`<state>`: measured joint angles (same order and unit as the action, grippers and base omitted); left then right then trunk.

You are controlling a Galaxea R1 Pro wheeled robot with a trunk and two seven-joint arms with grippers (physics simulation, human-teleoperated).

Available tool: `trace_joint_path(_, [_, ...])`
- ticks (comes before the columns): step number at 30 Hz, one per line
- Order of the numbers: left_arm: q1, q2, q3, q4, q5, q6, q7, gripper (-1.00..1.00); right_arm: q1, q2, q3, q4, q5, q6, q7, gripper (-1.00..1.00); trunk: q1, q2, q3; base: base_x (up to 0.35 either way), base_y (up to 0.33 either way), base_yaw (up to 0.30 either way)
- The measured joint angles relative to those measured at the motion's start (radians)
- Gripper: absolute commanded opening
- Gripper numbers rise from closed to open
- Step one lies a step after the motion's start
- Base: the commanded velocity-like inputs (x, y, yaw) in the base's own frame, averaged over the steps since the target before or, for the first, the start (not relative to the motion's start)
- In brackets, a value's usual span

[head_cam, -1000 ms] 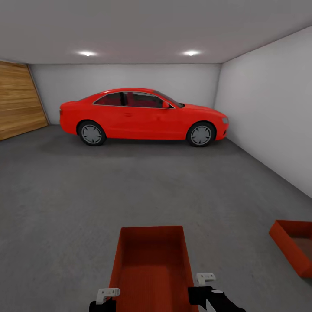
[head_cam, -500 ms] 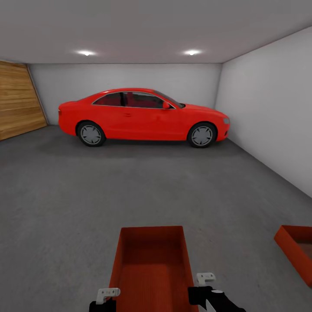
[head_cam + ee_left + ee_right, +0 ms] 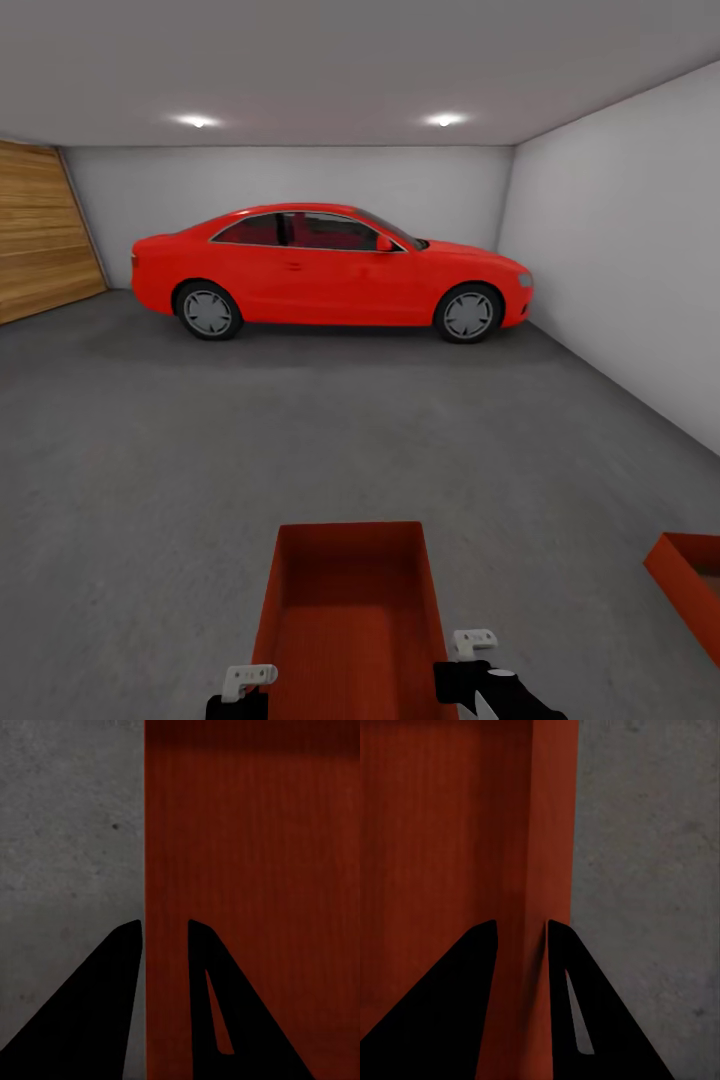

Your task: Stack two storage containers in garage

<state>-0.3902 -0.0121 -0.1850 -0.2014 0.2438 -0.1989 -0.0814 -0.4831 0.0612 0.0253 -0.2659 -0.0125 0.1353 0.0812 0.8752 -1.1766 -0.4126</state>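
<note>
Left claw (image 3: 165,937), right claw (image 3: 521,937) each clamped on thin wall of ribbed orange-red bin (image 3: 350,610); speckled concrete floor (image 3: 300,440).

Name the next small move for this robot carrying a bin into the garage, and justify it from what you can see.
Probably keep driving the base straight forward. The held container is pinched by its side walls, one in the left end effector and one in the right end effector, while the second container sits on the concrete floor at the head view's right edge.
</note>
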Motion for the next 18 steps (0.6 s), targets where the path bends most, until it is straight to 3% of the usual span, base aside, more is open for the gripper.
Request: trace_joint_path(18, [0.000, 0.000, 0.000, 0.000, 0.000, 0.001, 0.000, -1.00, 0.000, 0.000, -0.001, 0.000, 0.001, 0.001, 0.000, -1.00, 0.000, 0.000, 0.000, 0.218, 0.000, 0.000])
